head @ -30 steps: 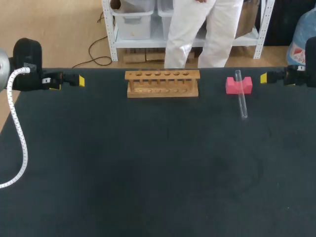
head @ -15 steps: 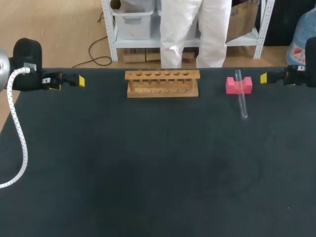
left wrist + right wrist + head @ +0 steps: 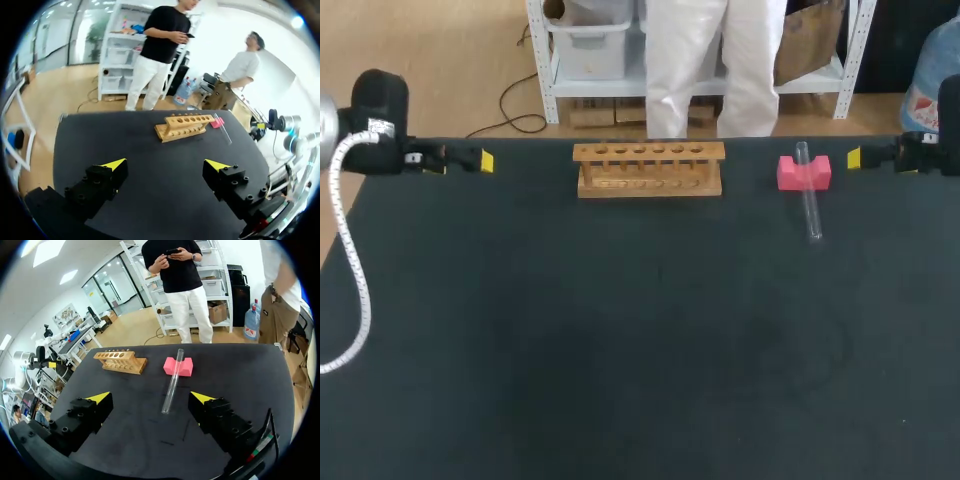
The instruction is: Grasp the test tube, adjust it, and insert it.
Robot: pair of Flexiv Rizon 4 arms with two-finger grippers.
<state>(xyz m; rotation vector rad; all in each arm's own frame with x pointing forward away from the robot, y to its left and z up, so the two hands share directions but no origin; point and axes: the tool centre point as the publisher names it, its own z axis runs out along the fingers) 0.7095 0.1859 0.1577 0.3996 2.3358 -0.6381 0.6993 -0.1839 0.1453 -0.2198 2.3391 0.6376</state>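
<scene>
A clear glass test tube (image 3: pixel 810 198) rests with its upper end on a pink block (image 3: pixel 804 172) at the back right of the black table (image 3: pixel 640 340). A wooden rack (image 3: pixel 649 169) with a row of holes stands at the back middle. My right gripper (image 3: pixel 854 157) is at the table's right edge, open and empty, with the test tube (image 3: pixel 172 381) and pink block (image 3: pixel 178 366) ahead of its fingers (image 3: pixel 150 399). My left gripper (image 3: pixel 485 162) waits at the far left edge, open and empty (image 3: pixel 166 164), with the rack (image 3: pixel 183 126) far ahead.
A white corrugated cable (image 3: pixel 345 270) hangs from my left arm over the table's left edge.
My left arm has shifted slightly, its wrist sitting a little further back and its cable a little further out. My right arm, the tube and the rack have not moved.
</scene>
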